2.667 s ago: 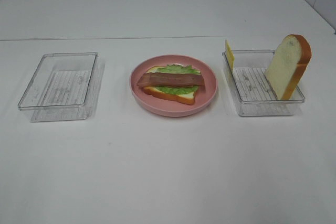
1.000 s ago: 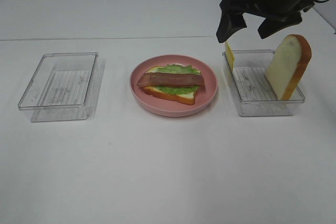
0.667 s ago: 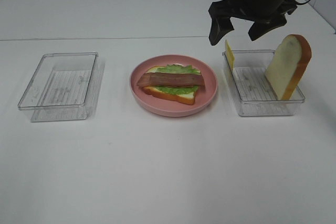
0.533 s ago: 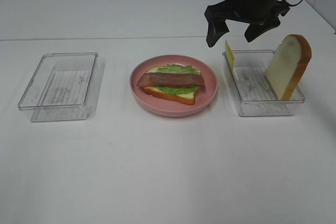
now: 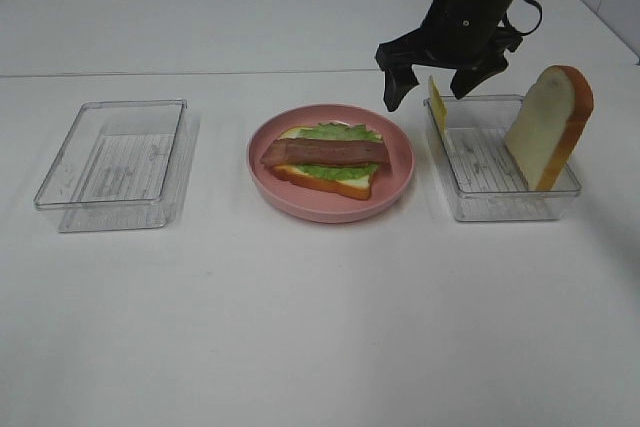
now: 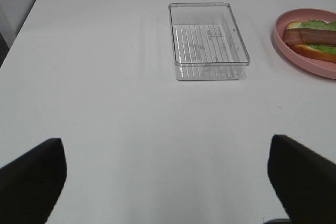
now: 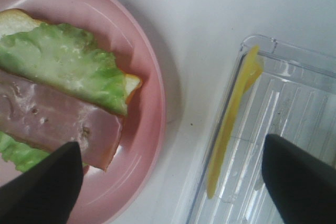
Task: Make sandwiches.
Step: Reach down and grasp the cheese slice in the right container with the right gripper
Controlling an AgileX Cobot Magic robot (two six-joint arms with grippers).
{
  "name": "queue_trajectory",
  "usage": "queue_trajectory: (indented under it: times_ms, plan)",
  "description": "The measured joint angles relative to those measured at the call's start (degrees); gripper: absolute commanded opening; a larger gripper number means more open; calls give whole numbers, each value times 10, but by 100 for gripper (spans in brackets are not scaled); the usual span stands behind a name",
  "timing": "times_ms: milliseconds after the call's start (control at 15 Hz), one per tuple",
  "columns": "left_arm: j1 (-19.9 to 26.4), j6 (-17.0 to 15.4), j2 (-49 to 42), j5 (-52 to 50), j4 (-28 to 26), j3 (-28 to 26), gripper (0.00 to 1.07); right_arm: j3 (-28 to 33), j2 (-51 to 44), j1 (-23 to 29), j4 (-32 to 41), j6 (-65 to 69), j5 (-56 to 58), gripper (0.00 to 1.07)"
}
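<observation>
I'm watching the right gripper [image 5: 430,89] coming down and drifting left over the last sec or so; a few secs back it wasn't in the overhead frame at all, now it's hanging at upper right of centre, just above the left wall of the right tray [image 5: 500,209]. Jaws are standing wide, nothing between them. In the right wrist view the yellow cheese slice [image 7: 231,120] is sitting much nearer the right dark fingertip than the left, standing on edge against the tray's near wall, so I'm reading this as lining up for the cheese pick, w/ the grab not yet made. The sandwich [image 5: 327,159] is lying half-built on the pink plate [image 5: 300,202] at mid-frame: bottom bread, lettuce, bacon strip on top, no cheese, no lid slice. It's lower left of the jaws, apart from them, not under them. The top bread slice [image 5: 548,125] is leaning upright at the right end of the same tray. Left gripper [image 6: 157,177] is parked wide open too, holding nothing, w/ the empty left tray [image 6: 208,40] ahead of it in its wrist view
</observation>
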Motion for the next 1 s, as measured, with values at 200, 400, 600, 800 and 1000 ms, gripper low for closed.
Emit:
queue_trajectory:
  times_ms: [200,400,600,800,1000]
  plan:
    - [0,0,0,0,0,0,98,-2,24,0,0,0,-1,85]
    - [0,0,0,0,0,0,98,-3,33,0,-3,1,-9,64]
    - [0,0,0,0,0,0,98,-3,35,0,-46,33,-17,44]
    - [0,0,0,0,0,0,98,-3,35,0,-98,52,-17,18]
    - [0,0,0,0,0,0,98,-3,36,0,-101,52,-17,0]
